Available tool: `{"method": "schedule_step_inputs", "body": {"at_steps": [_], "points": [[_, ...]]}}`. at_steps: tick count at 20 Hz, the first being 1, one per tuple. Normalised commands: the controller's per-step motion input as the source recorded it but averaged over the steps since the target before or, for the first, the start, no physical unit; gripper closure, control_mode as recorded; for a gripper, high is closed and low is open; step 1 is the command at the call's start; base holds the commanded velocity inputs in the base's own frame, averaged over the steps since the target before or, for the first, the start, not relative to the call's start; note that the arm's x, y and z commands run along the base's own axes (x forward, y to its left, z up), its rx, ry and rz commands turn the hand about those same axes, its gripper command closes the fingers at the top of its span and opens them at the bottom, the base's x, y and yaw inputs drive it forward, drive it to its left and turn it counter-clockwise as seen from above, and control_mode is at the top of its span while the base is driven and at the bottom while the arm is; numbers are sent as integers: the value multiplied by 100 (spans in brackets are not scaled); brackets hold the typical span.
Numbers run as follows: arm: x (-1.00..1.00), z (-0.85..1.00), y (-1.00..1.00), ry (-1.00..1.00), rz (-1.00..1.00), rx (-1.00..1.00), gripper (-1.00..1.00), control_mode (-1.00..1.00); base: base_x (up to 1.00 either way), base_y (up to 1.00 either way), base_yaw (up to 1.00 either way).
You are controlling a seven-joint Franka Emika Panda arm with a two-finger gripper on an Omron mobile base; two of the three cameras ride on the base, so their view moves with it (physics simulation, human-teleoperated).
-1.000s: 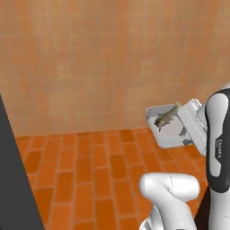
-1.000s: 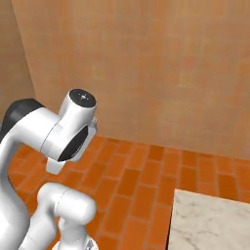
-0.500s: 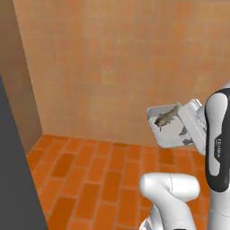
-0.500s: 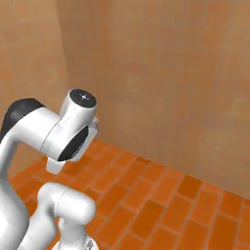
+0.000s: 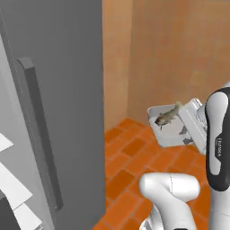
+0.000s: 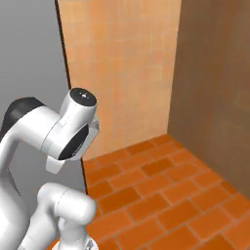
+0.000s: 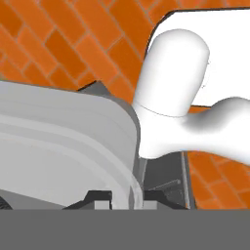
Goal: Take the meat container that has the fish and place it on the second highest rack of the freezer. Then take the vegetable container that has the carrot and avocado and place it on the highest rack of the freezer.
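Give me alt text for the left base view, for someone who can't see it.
A pale grey tray holding a small brownish fish is carried in the air at the robot's gripper, above an orange brick floor. The grey freezer door with its long vertical handle fills the left side.

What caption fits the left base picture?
Robot gripper carries the fish in its grey tray beside the grey freezer door.

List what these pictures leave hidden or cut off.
- Gripper: hand view, tips half behind the grey tray rim.
- Tray with fish: left base view, right side behind the arm.
- Freezer door: left base view, cut by top and left edges; shelves mostly out of frame.
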Motion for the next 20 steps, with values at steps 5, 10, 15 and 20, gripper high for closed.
{"method": "schedule_step_inputs", "body": {"at_steps": [5, 10, 15, 20], "points": [[0, 0, 0, 0, 0, 0, 100, 100, -6, -37, 60], [0, 0, 0, 0, 0, 0, 100, 100, 0, -32, 57], [0, 0, 0, 0, 0, 0, 100, 100, -6, 3, 61], [0, 0, 0, 0, 0, 0, 100, 100, -22, 34, 45]]}}
